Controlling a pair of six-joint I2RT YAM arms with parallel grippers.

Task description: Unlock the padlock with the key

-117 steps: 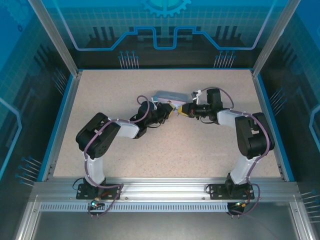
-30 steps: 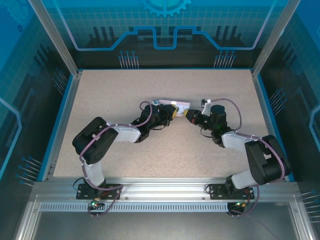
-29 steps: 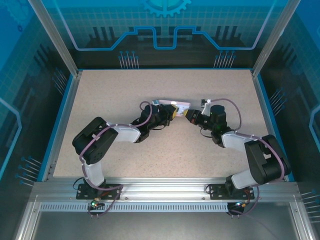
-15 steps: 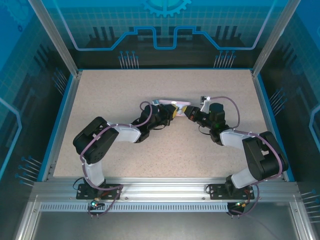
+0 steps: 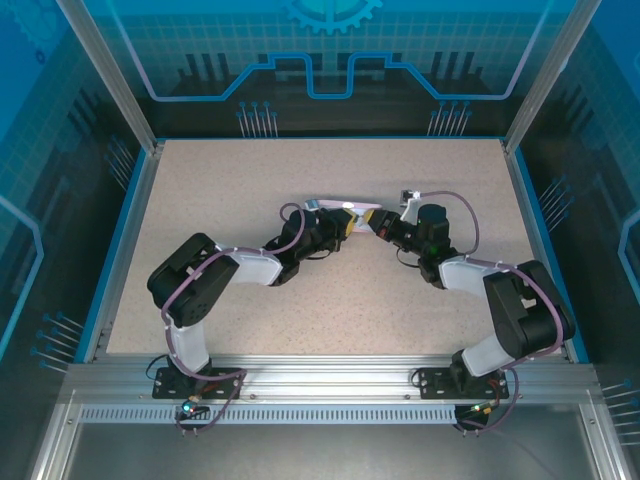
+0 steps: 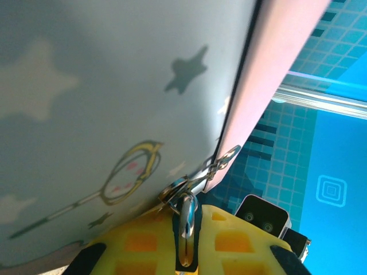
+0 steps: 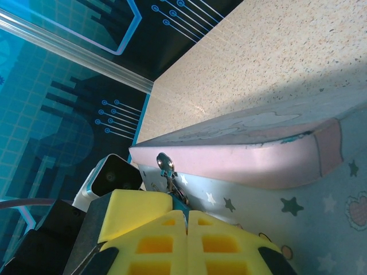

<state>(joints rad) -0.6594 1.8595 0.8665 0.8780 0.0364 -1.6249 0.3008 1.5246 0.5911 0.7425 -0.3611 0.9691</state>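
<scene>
Two yellow gridded hands: left hand (image 6: 187,213) pinches the glossy curved padlock (image 6: 183,230), right hand (image 7: 186,215) pinches the thin metal key (image 7: 177,193).

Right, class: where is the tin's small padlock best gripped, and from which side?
Pinch the padlock across its flat faces, coming from the pink edge of the tin: it hangs off the clasp, edge-on, as the left tool seems to.

The top camera looks down over the whole table (image 5: 220,180), while both wrist cameras face one tin (image 6: 103,86), very close.
</scene>
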